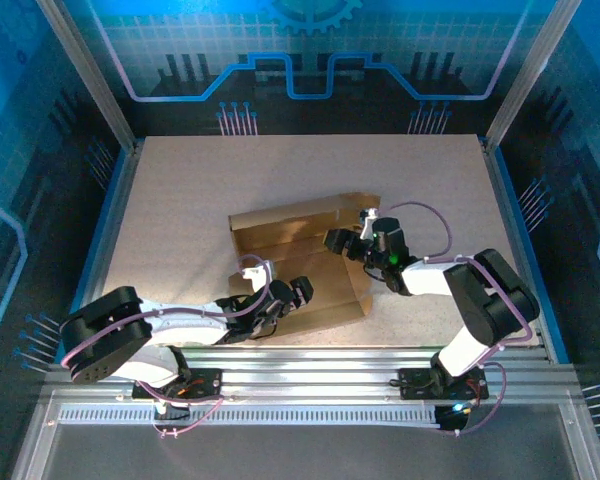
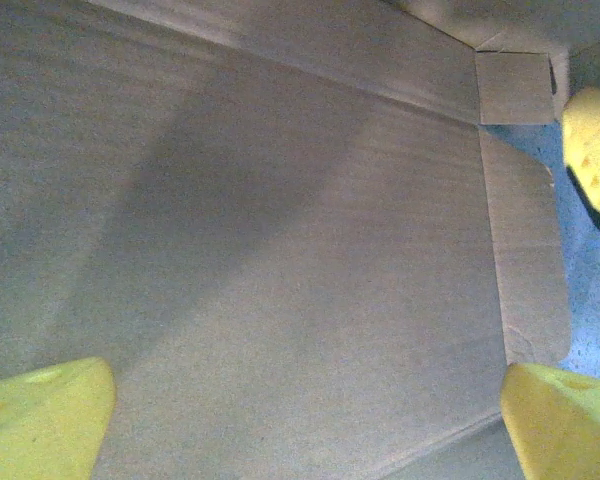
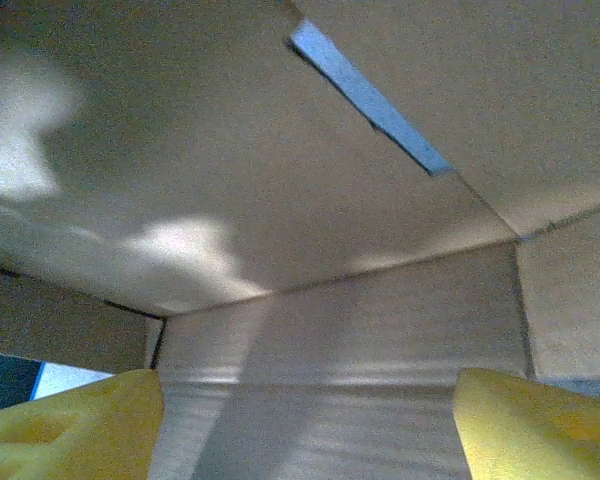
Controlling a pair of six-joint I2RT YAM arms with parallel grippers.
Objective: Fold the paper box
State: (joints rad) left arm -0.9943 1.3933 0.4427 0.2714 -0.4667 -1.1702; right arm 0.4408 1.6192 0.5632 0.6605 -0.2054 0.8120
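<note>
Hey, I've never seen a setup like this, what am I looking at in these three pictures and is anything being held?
These are two robot arms bolted at the near edge of a table. One picture looks down from above; the other two come from cameras on each wrist, so the yellow shapes are gripper fingers. On the table lies a brown paper box, half folded, some flaps raised. The left gripper is open above a flat panel. The right gripper reaches inside the box, fingers apart; nothing looks clamped.

plain brown paper box (image 1: 300, 255), yellow tool fingertips (image 2: 45, 420)
</note>
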